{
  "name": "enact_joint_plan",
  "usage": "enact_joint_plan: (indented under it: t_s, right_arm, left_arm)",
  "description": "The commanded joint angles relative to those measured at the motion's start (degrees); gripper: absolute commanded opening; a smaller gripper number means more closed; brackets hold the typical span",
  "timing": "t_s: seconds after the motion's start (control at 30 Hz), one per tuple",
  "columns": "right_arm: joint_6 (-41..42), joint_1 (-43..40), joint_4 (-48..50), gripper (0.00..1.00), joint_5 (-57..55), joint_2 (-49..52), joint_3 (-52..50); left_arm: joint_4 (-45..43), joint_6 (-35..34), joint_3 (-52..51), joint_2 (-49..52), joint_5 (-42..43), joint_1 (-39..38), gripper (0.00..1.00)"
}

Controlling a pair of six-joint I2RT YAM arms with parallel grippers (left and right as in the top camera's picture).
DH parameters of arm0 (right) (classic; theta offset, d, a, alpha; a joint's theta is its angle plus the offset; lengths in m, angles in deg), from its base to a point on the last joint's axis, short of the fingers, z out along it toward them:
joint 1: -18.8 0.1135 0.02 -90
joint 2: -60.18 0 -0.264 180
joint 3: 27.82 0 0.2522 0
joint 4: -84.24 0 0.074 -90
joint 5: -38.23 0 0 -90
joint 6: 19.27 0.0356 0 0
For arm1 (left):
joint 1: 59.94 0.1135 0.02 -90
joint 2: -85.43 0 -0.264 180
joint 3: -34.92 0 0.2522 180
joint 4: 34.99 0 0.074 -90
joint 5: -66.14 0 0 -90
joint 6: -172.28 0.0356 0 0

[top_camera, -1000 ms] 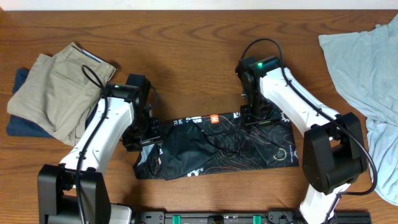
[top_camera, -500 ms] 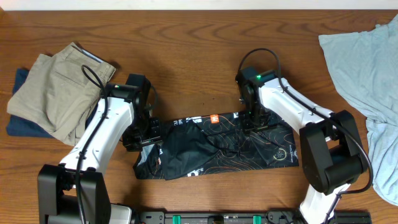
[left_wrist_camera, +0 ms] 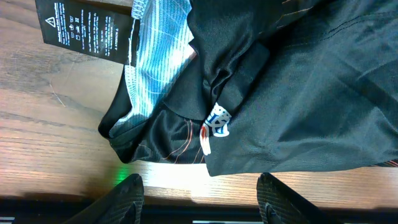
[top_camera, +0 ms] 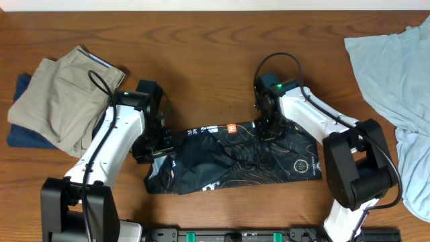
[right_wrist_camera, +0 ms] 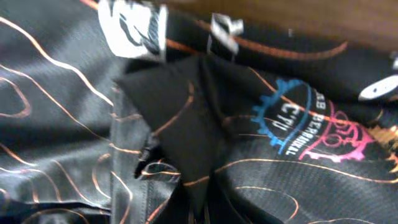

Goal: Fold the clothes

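Observation:
The clothes, a black jersey (top_camera: 235, 158) with thin orange lines, lie crumpled across the near middle of the table. My right gripper (top_camera: 267, 128) presses down on the jersey's upper right part. In the right wrist view it (right_wrist_camera: 199, 211) is shut on a pinched-up ridge of the black fabric (right_wrist_camera: 180, 124), which hides most of the jaws. My left gripper (top_camera: 151, 144) is at the jersey's left end. In the left wrist view it (left_wrist_camera: 200, 186) stands open over bare wood, just short of the jersey's hem (left_wrist_camera: 298, 93), with nothing between its fingers.
Folded khaki trousers (top_camera: 64, 101) lie on a navy garment (top_camera: 20, 131) at the far left. A light blue-grey garment (top_camera: 396, 81) is spread at the right edge. The table's front edge (left_wrist_camera: 186, 198) runs well below my left gripper.
My right gripper has slid a little left along the jersey and closed on a fold of its fabric. The left arm has not moved.

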Motion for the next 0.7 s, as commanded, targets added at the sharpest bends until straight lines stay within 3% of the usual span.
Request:
enact_joint_plan:
  t_s: [0.0, 0.27, 0.33, 0.67]
  right_arm:
    - [1.0, -0.1, 0.6, 0.01, 1.0, -1.4, 2.6]
    - [1.2, 0.1, -0.5, 0.04, 4.9, -1.4, 2.8]
    - [1.2, -0.1, -2.4, 0.13, 3.5, -1.4, 2.8]
    - [6.1, -1.8, -9.7, 0.15, -6.7, -1.9, 2.8]
  left_arm:
    - [0.2, -0.3, 0.0, -0.2, -0.7, 0.0, 0.61]
    - [0.2, -0.3, 0.0, -0.2, -0.7, 0.0, 0.6]
    - [0.2, -0.3, 0.0, -0.2, -0.7, 0.0, 0.6]
    - [0.4, -0.3, -0.1, -0.2, -0.7, 0.0, 0.6]
